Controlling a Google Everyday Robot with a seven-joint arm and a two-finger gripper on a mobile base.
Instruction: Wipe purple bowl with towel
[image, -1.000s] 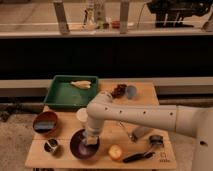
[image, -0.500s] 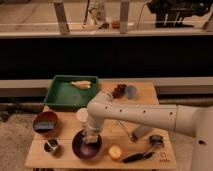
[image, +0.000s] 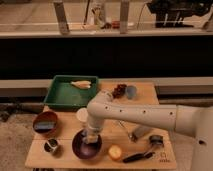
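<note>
Purple bowl (image: 79, 150) at front edge of bench (image: 148, 93). End effector (image: 92, 135) down in it, seemingly on a towel (image: 93, 140); cannot tell how wide. Barely shifted since earlier.

Wooden table (image: 150, 92) before dark wall (image: 105, 57)

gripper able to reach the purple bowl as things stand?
Probably yes. The gripper sits low over the purple bowl, apparently inside its rim, with nothing between them. The metal cup and the round yellow object lie beside the bowl, clear of the arm's path.
</note>
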